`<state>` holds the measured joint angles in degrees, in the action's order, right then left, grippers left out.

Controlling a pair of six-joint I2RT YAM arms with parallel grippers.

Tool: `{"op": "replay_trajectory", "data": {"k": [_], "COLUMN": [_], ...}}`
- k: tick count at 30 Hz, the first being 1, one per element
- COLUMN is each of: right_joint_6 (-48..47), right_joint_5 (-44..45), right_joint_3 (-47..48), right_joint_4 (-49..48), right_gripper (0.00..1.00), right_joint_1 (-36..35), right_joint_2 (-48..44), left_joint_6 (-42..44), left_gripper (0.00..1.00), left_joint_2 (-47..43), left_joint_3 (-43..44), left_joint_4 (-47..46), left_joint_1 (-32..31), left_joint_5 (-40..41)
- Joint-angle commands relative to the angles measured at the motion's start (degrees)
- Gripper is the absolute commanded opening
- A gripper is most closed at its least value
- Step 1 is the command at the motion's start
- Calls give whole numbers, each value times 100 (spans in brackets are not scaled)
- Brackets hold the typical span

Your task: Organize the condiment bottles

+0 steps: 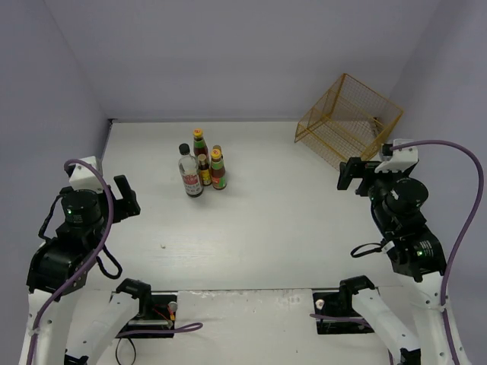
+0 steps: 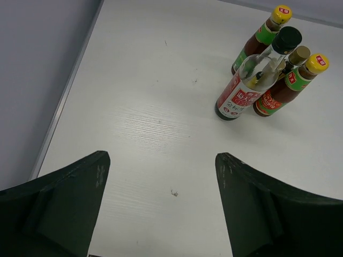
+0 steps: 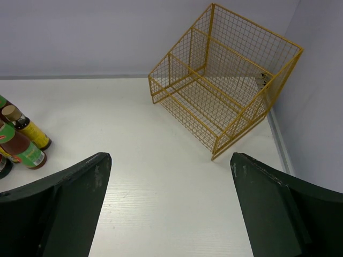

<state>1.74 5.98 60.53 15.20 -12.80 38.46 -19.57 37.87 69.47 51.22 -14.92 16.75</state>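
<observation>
Nothing sorted yet, seemingly: small glass condiment bottles (image 1: 203, 169) stand bunched on the white counter (image 1: 281, 220), none in the tilted yellow wire basket (image 1: 346, 118) well apart; left claw (image 2: 161, 160) and right claw (image 3: 169, 158) spread wide, holding nothing.

Bright, even overhead light, soft short shadows, pics sharp, no glare/blur.
</observation>
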Motion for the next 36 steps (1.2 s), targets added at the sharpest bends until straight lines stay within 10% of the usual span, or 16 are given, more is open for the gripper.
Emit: {"op": "replay_trajectory", "data": {"k": [1,21,36], "right_joint_6": [98,169,160], "right_joint_5": [-62,-1450,-1872], "right_joint_3": [-32,582,468], "right_joint_4": [-395,-1089,-967], "right_gripper": [100,93,98], "right_joint_1": [-30,-610,-619], "right_joint_2": [179,2139,2149], "left_joint_6": [-90,-275,217], "left_gripper": [81,80,80], "left_joint_2": [151,467,2355], "left_joint_3": [22,-12,-567], "left_joint_4": [-165,-103,-3530], "left_joint_1": [-20,-20,-29], "left_joint_5": [-14,-312,-2334]}}
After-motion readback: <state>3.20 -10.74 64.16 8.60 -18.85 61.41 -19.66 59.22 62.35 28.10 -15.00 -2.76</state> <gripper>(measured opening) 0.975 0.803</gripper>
